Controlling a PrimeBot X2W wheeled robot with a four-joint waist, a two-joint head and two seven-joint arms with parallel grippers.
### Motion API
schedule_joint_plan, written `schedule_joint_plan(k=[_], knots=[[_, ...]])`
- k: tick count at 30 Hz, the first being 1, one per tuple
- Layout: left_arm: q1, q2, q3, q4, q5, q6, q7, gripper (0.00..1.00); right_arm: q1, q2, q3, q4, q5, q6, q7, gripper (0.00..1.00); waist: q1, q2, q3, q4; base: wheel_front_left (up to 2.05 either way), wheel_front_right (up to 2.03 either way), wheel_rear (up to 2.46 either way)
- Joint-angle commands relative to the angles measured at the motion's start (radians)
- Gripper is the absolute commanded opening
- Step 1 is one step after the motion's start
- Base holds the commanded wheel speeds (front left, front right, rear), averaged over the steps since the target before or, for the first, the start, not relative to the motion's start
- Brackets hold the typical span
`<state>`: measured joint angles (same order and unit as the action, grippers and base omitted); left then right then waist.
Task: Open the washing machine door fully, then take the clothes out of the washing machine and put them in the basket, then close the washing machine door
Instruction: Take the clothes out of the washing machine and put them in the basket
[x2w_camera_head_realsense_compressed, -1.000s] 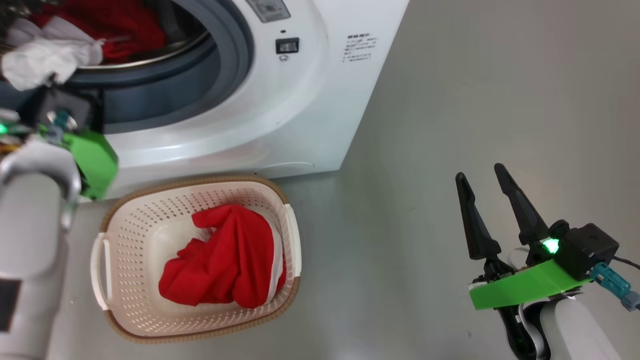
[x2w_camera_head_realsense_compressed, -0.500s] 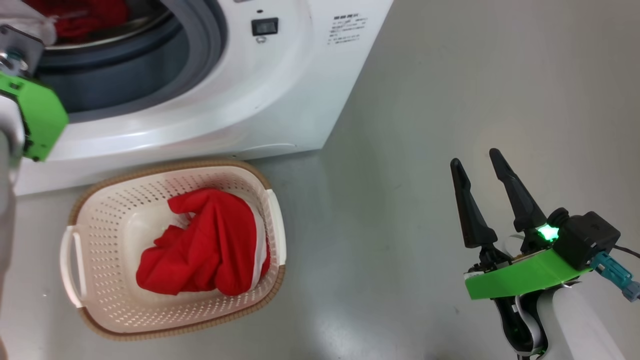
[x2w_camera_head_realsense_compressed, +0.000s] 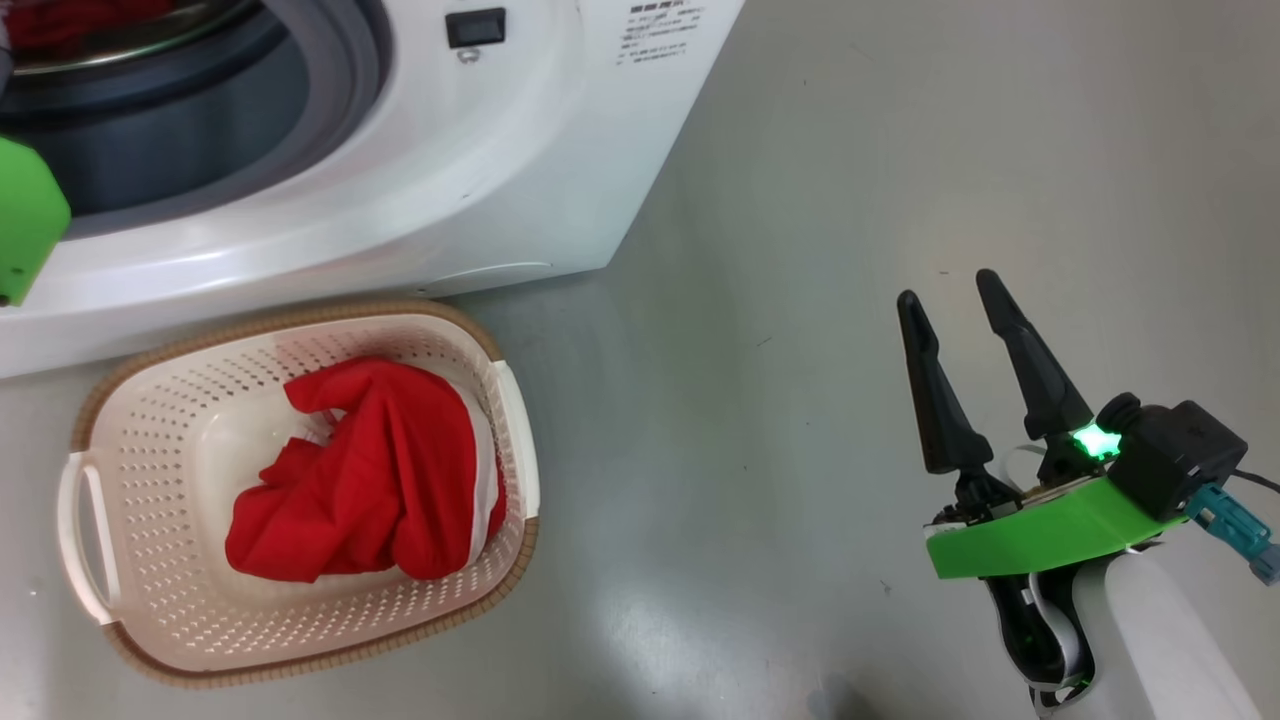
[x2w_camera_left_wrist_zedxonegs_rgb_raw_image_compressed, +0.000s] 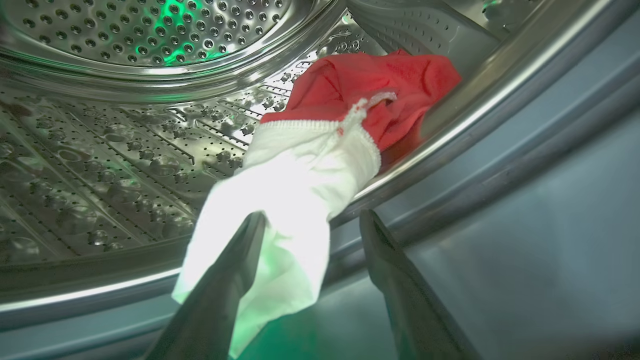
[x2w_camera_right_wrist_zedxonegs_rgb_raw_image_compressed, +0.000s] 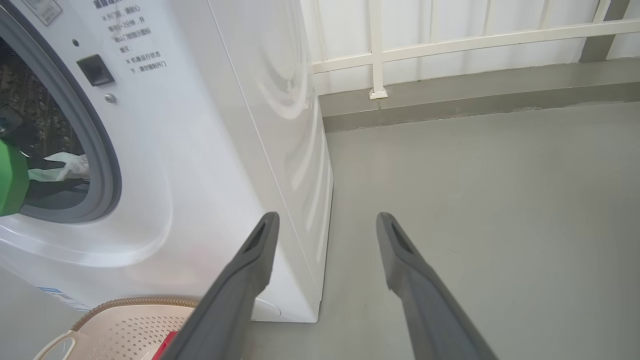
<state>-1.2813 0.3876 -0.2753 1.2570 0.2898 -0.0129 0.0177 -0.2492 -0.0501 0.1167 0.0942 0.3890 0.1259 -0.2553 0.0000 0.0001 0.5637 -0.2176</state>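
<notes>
Camera has swung aside since before; clothes (x2w_camera_left_wrist_zedxonegs_rgb_raw_image_compressed: 310, 170) lie between the spread left fingers (x2w_camera_left_wrist_zedxonegs_rgb_raw_image_compressed: 395, 285), stretching away toward one o'clock.

- It was a laundry corner in a plain, utility-like room.
- A big white front-loading washing machine (x2w_camera_head_realsense_compressed: 420, 190) stood straight on the floor (x2w_camera_head_realsense_compressed: 800, 250). Its steel drum (x2w_camera_left_wrist_zedxonegs_rgb_raw_image_compressed: 100, 150) was pierced all over with small holes.
- A pale plastic basket (x2w_camera_head_realsense_compressed: 150, 640) sat just beside the machine's foot, with red clothes (x2w_camera_head_realsense_compressed: 370, 480) lying in it.
- The floor was smooth, grey and faintly glossy.
- Behind the machine rose a white wall (x2w_camera_right_wrist_zedxonegs_rgb_raw_image_compressed: 500, 20) crossed by pale rails (x2w_camera_right_wrist_zedxonegs_rgb_raw_image_compressed: 450, 44), with a grey band (x2w_camera_right_wrist_zedxonegs_rgb_raw_image_compressed: 475, 95) along its foot.
</notes>
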Motion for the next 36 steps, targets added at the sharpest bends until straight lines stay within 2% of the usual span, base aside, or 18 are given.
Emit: schedule_joint_plan(k=[1, 2, 3, 4, 5, 7, 12, 19, 30, 33, 36], knots=[[-0.028, 0.056, 0.008, -0.012, 0.000, 0.019, 0.002, 1.00, -0.002, 0.000, 0.024, -0.027, 0.017, 0.005, -0.006, 1.00, 0.0000, -0.0001, 0.003, -0.004, 0.00, 0.00, 0.00], [-0.029, 0.056, 0.006, -0.009, -0.001, 0.022, 0.002, 0.96, -0.002, 0.000, 0.024, -0.027, 0.017, 0.005, -0.006, 1.00, 0.0000, -0.0001, 0.003, -0.004, 0.00, 0.00, 0.00], [-0.031, 0.056, 0.006, -0.006, -0.003, 0.024, 0.002, 0.65, -0.002, 0.000, 0.023, -0.027, 0.018, 0.005, -0.006, 1.00, 0.0000, -0.0001, 0.003, -0.004, 0.00, 0.00, 0.00], [-0.032, 0.056, 0.004, -0.004, -0.005, 0.027, 0.002, 0.47, -0.001, 0.000, 0.023, -0.027, 0.018, 0.005, -0.006, 1.00, 0.0000, -0.0001, 0.003, -0.005, 0.00, 0.00, 0.00], [-0.034, 0.056, 0.003, -0.002, -0.007, 0.029, 0.001, 0.35, -0.001, 0.000, 0.023, -0.027, 0.018, 0.005, -0.006, 1.00, 0.0000, -0.0001, 0.002, -0.004, 0.00, 0.00, 0.00], [-0.034, 0.054, 0.001, 0.002, -0.011, 0.034, -0.001, 0.00, -0.001, 0.000, 0.023, -0.026, 0.019, 0.005, -0.006, 1.00, 0.0000, -0.0001, 0.000, -0.004, 0.00, 0.00, 0.00], [-0.030, 0.045, 0.010, 0.007, -0.039, 0.038, -0.036, 0.00, -0.001, 0.000, 0.021, -0.023, 0.017, 0.005, -0.006, 1.00, 0.0000, -0.0001, -0.010, 0.003, 0.00, 0.00, 0.00], [0.013, 0.003, 0.063, 0.014, -0.129, 0.026, -0.129, 0.00, 0.011, 0.000, 0.014, -0.013, 0.004, 0.005, -0.006, 1.00, 0.0000, -0.0001, -0.057, 0.029, 0.00, 0.00, 0.00], [0.126, -0.095, 0.211, -0.005, -0.342, -0.058, -0.270, 0.00, 0.052, 0.000, 0.003, 0.004, -0.023, 0.005, -0.006, 1.00, 0.0000, -0.0001, -0.150, 0.070, 0.00, 0.00, 0.00], [0.171, -0.113, 0.240, -0.044, -0.386, -0.076, -0.278, 0.00, 0.068, 0.000, -0.005, 0.007, -0.029, 0.005, -0.006, 1.00, 0.0000, -0.0001, -0.172, 0.080, 0.00, 0.00, 0.00], [0.230, -0.129, 0.275, -0.147, -0.433, -0.090, -0.279, 0.00, 0.080, 0.000, -0.011, 0.008, -0.034, 0.005, -0.006, 1.00, 0.0000, -0.0001, -0.186, 0.090, 0.00, 0.00, 0.00]])
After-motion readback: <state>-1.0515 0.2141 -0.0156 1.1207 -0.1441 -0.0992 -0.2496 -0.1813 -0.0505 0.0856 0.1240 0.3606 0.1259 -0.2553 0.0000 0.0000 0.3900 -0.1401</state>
